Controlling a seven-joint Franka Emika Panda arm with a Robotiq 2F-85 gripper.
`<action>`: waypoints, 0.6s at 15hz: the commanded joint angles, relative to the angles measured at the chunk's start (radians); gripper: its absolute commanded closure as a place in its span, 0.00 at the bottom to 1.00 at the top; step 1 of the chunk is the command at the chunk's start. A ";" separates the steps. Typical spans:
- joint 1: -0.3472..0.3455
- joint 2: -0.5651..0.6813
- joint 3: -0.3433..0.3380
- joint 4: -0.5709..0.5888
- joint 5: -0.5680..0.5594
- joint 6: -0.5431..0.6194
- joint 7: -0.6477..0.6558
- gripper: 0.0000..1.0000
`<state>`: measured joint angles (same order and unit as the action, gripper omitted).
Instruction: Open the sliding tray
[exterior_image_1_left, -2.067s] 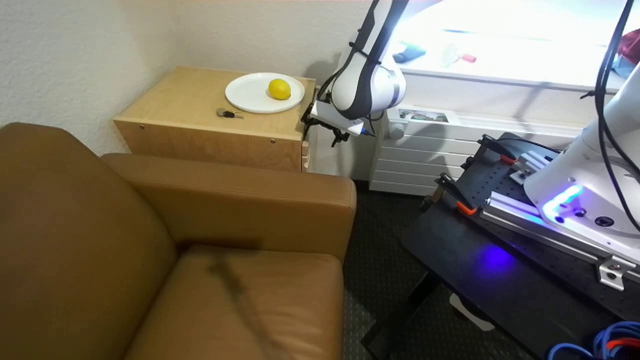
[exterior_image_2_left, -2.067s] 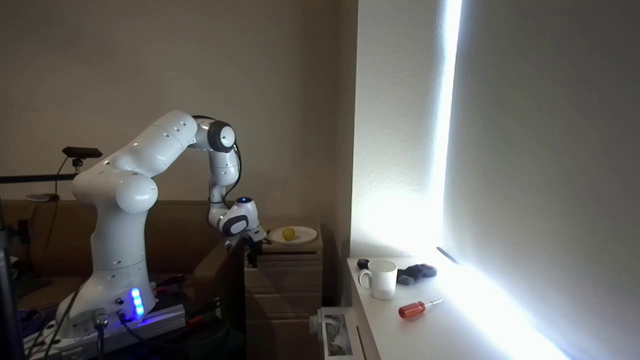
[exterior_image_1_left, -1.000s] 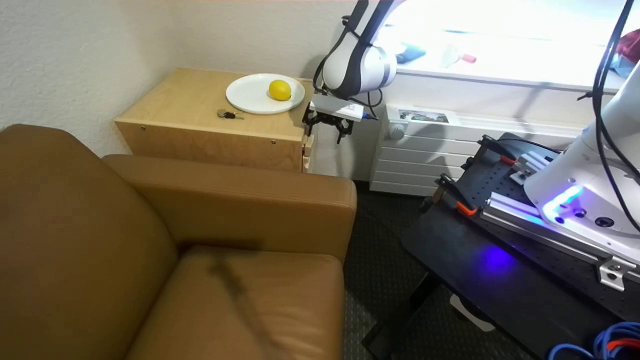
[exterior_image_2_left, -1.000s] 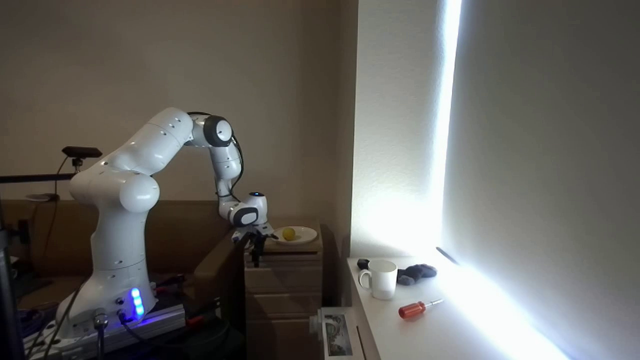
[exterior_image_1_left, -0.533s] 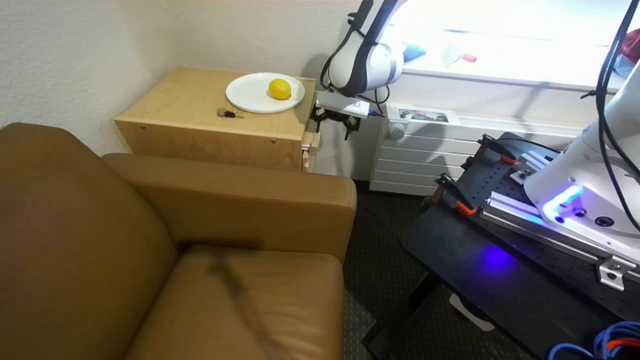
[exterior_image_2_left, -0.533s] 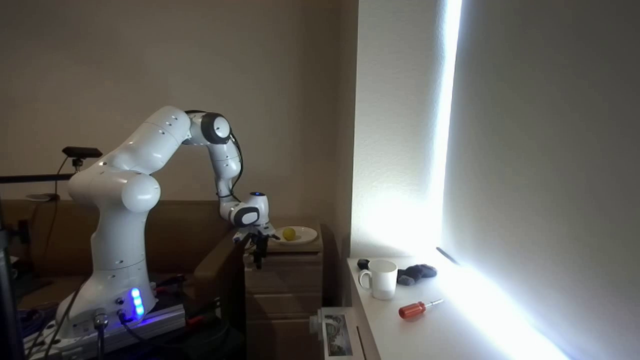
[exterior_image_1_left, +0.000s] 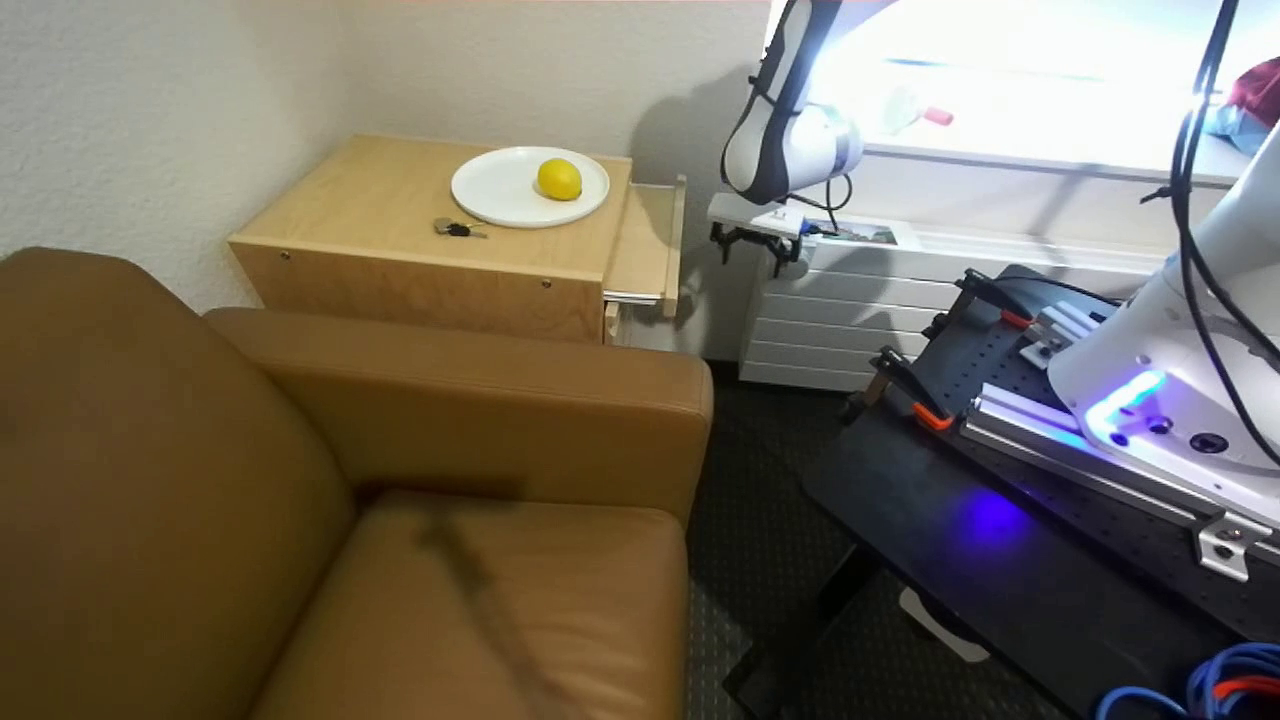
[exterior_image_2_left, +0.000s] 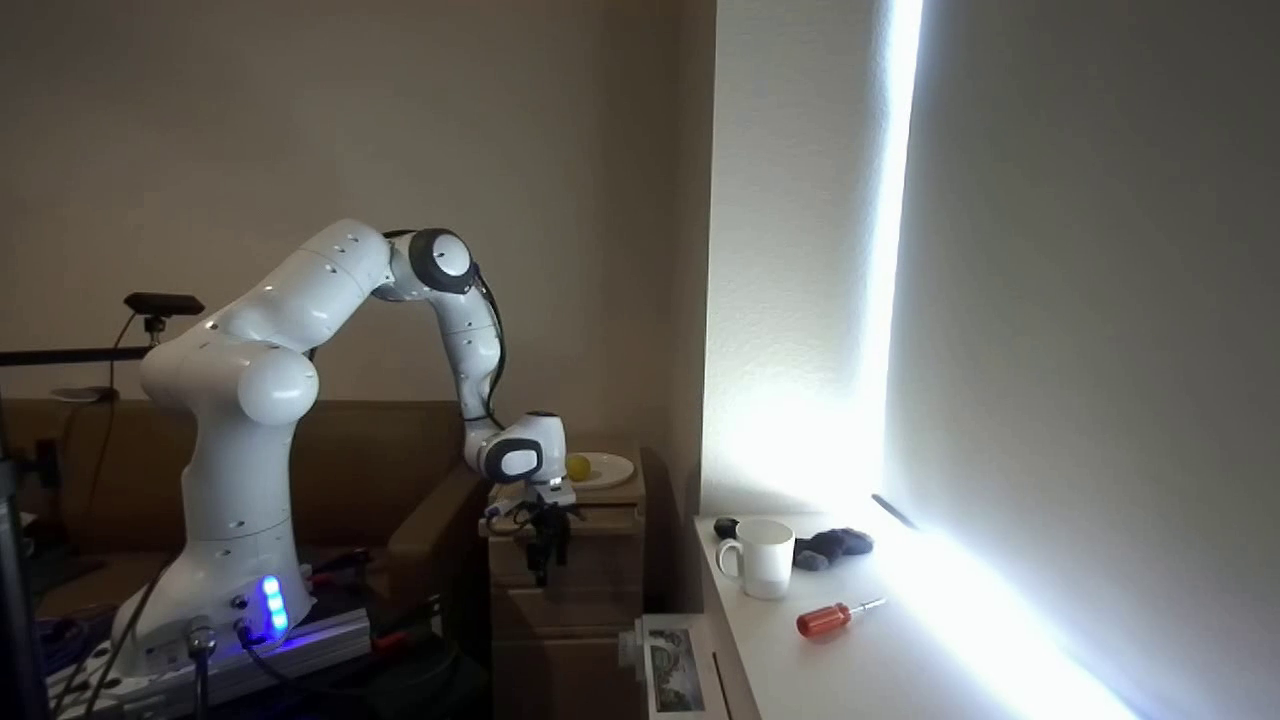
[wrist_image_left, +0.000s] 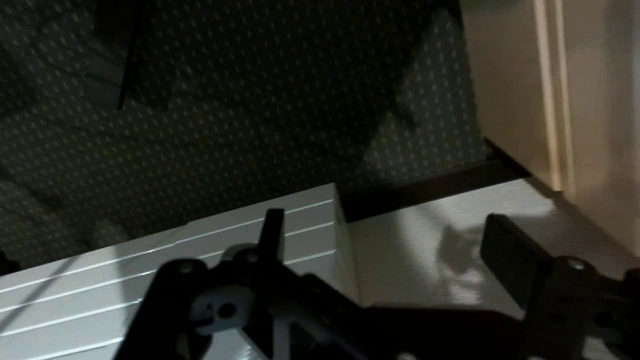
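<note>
"Past the brown sofa (exterior_image_1_left: 420, 440), can you see all of the arm (exterior_image_2_left: 300, 305)?"

"Base to wrist, only in an exterior view."

"And the wooden cabinet (exterior_image_1_left: 370, 200) by the radiator (exterior_image_1_left: 840, 340)?"

"In both exterior views. The sliding tray (exterior_image_1_left: 642, 245) sits pulled out from under the cabinet's top; an exterior view gives me the flat board from above."

"What's up there?"

"A white plate (exterior_image_1_left: 490, 190) bearing a yellow fruit (exterior_image_1_left: 559, 179) and, beside the plate, keys (exterior_image_1_left: 460, 229) that show only in an exterior view."

"Has the gripper (wrist_image_left: 386, 235) got hold of anything?"

"No. In the wrist view its fingers (wrist_image_left: 512, 262) stand wide apart, radiator slats showing through the gap; in an exterior view they hang near the tray's front, not touching it."
</note>
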<state>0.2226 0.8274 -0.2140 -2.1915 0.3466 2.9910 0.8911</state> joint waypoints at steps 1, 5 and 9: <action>-0.060 0.007 -0.006 -0.004 0.018 -0.010 0.016 0.00; -0.151 -0.184 0.048 -0.120 0.021 0.036 -0.046 0.00; -0.232 -0.402 0.146 -0.241 0.008 -0.013 -0.168 0.00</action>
<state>0.0701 0.6083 -0.1641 -2.2995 0.3477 3.0125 0.8363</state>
